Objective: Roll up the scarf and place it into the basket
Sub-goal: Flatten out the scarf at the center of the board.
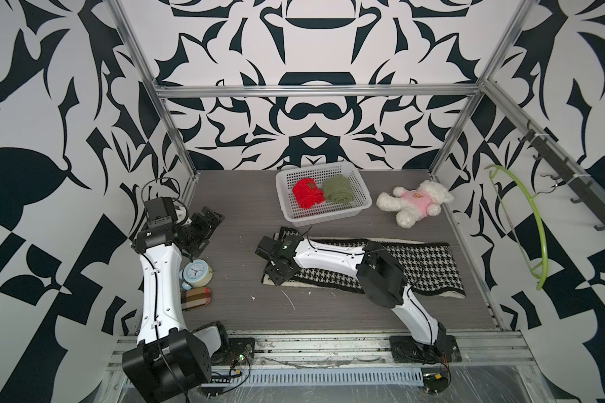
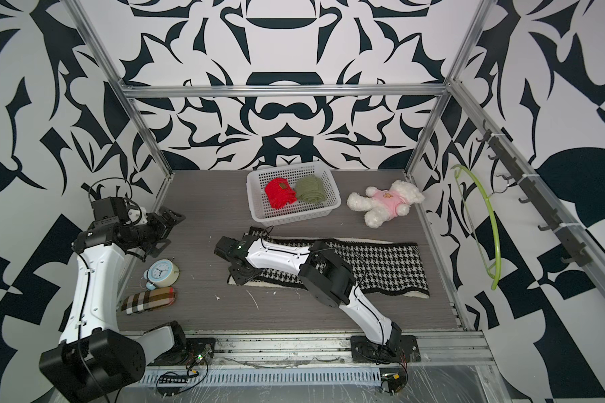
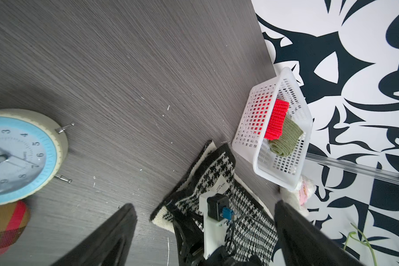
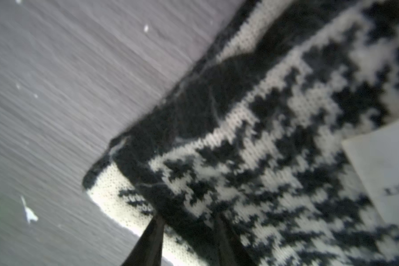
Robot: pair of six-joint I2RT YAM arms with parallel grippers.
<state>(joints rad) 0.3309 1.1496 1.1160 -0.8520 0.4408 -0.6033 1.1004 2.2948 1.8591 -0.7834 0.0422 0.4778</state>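
Note:
A black-and-white houndstooth scarf [image 1: 416, 261] [image 2: 388, 265] lies flat and lengthwise across the middle of the table. My right gripper [image 1: 276, 275] [image 2: 240, 277] is down on its left end. In the right wrist view the right gripper [image 4: 189, 221] has its two fingers close together, closing on the scarf [image 4: 263, 138] near the cream-edged corner. The white perforated basket [image 1: 329, 211] [image 2: 294, 213] stands behind the scarf and holds a red roll [image 1: 308, 193] and a green roll [image 1: 337, 188]. My left gripper [image 1: 208, 232] [image 2: 170, 230] [image 3: 204, 206] hangs open by the left wall, empty.
A white plush bear [image 1: 416, 202] in pink lies to the right of the basket. A blue alarm clock [image 1: 196, 274] and a plaid case [image 1: 196, 298] sit beside the left arm. A green hanger [image 1: 538, 216] hangs on the right wall rack.

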